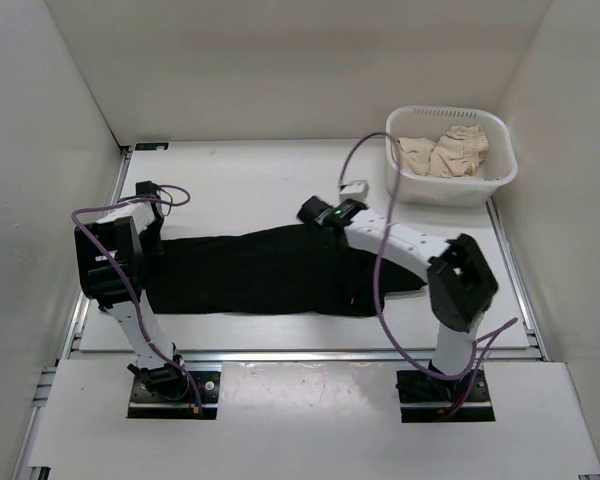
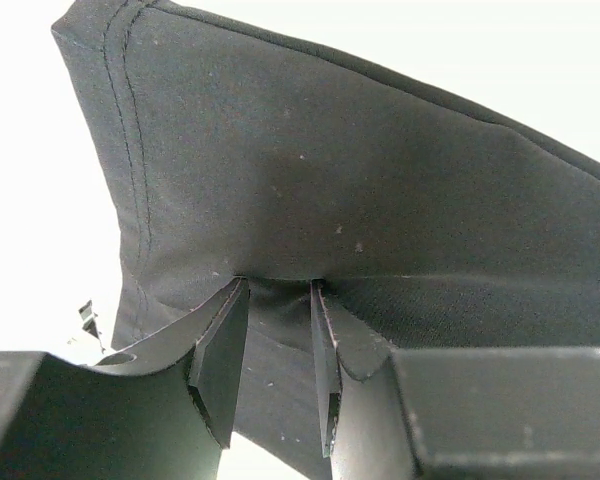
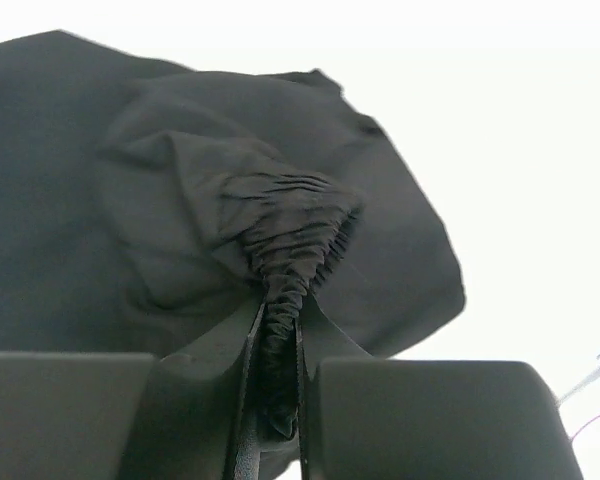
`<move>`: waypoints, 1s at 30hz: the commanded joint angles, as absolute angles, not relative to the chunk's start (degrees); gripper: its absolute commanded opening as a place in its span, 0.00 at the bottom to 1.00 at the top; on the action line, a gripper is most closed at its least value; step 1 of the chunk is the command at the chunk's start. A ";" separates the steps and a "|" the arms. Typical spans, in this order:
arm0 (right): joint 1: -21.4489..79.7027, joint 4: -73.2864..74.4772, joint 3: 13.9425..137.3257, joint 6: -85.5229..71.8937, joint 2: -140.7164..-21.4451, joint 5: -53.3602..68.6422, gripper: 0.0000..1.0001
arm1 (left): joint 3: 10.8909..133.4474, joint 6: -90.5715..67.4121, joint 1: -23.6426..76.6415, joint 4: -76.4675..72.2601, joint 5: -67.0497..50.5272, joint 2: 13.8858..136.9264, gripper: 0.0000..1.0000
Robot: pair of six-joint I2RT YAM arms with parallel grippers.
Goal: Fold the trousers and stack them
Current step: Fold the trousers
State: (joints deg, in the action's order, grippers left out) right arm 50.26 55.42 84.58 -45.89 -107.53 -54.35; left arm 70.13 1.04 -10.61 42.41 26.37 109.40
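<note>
The trousers (image 1: 270,272) lie flat on the table (image 1: 260,180), their long axis running rightward from the left gripper (image 2: 278,292), which is part open over the cloth by the stitched hem (image 2: 120,120). The right gripper (image 3: 275,318), at their far edge past the middle, pinches puckered cloth (seemingly the waistband). Folding probably means carrying one end toward the other.

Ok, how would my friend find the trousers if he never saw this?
Look at the big white table. The trousers are the long cloth lying across its middle. They are plain black, unlike the beige clothes in the white basket at the far corner.
</note>
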 commanded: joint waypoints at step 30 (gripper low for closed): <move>-10.37 42.02 76.99 -14.95 -96.76 -20.21 0.26 | 69.87 0.00 -12.83 41.84 23.38 113.99 0.45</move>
